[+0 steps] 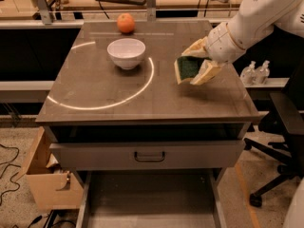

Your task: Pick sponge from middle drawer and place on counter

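Note:
My gripper point(194, 66) is over the right side of the counter point(118, 87), opening around the sponge point(188, 67). The sponge stands on edge between the tan fingers point(198, 47), its dark green face turned to the camera and its yellow body showing at the left rim. It is low over the counter top; I cannot tell if it touches. The middle drawer point(147, 198) is pulled out at the bottom of the view, and its grey floor shows bare.
A white bowl point(126, 52) stands inside the white arc, left of the sponge. An orange point(126, 23) sits at the counter's back edge. A closed drawer front with a dark handle point(149, 156) is above the open drawer. A cardboard box point(45, 182) is at left, an office chair point(285, 127) at right.

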Motion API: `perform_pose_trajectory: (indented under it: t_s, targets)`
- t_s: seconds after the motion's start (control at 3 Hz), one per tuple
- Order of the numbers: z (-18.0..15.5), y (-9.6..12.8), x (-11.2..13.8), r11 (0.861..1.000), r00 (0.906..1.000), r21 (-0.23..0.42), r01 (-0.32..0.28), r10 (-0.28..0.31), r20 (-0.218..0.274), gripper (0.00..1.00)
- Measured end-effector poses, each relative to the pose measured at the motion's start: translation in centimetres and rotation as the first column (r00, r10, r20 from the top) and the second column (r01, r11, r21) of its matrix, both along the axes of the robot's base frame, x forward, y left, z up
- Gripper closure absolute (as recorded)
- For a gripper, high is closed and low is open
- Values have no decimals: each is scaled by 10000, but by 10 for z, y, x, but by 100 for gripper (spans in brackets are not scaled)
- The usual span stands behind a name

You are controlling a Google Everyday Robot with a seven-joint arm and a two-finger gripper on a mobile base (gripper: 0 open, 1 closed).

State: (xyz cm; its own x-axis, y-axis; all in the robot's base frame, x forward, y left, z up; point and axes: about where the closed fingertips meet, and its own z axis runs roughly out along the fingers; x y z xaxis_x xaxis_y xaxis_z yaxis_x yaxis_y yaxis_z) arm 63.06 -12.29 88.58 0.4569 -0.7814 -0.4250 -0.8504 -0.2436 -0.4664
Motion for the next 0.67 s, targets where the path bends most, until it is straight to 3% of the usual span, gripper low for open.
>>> perform_pose_trajectory:
  t_s: [0.33, 0.67]
  targets:
    - [0, 3, 0, 9997, 9996, 7, -239, 239, 120, 4]
    - [0, 7, 0, 9989, 9987, 19, -464, 463, 228, 0]
